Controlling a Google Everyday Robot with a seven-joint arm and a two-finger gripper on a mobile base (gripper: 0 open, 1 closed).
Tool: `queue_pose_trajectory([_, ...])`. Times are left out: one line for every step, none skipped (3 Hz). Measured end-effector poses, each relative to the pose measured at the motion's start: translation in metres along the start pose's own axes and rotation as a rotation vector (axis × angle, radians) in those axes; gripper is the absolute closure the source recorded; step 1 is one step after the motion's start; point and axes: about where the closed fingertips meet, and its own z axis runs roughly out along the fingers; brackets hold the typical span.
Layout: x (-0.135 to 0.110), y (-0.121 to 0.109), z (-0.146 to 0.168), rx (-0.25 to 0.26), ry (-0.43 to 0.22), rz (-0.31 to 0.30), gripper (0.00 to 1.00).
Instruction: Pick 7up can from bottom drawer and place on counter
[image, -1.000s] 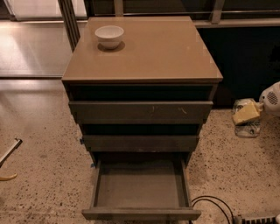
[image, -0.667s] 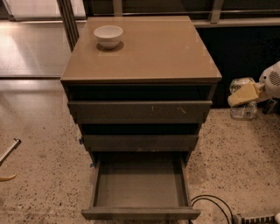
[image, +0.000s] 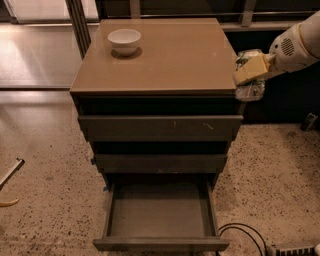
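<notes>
Well, from the one camera view, looking down at the front of the cabinet, the end effector (image: 251, 71) hangs just off the right edge of the counter (image: 180, 57), above the height of the slab. It is pinching the can (image: 251, 91): a tan finger lies across the can's middle, and green-white mottling shows above and below it. The can stands roughly upright in the grip, its long axis near vertical, with its lower end about level with the counter edge, maybe a touch below.

What the next move turns on is simple, to my eye. The bare counter lies to the left of the can, so the single arm (image: 295, 47) needs to carry it leftward and clear the edge before setting it down. The bowl (image: 124, 40) sits well apart at the far left corner, out of the way.

The bottom drawer (image: 160, 212) is pulled out and holds nothing I can see; the two upper drawers (image: 160, 128) are shut.

No writing on the can's label can be read from here.
</notes>
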Motion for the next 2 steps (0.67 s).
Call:
queue_pose_trajectory([-0.041,0.025,0.014,-0.037,0.002,-0.058,1.00])
queue_pose_trajectory([-0.073,0.043,0.030,-0.075,0.008,-0.082,1.00])
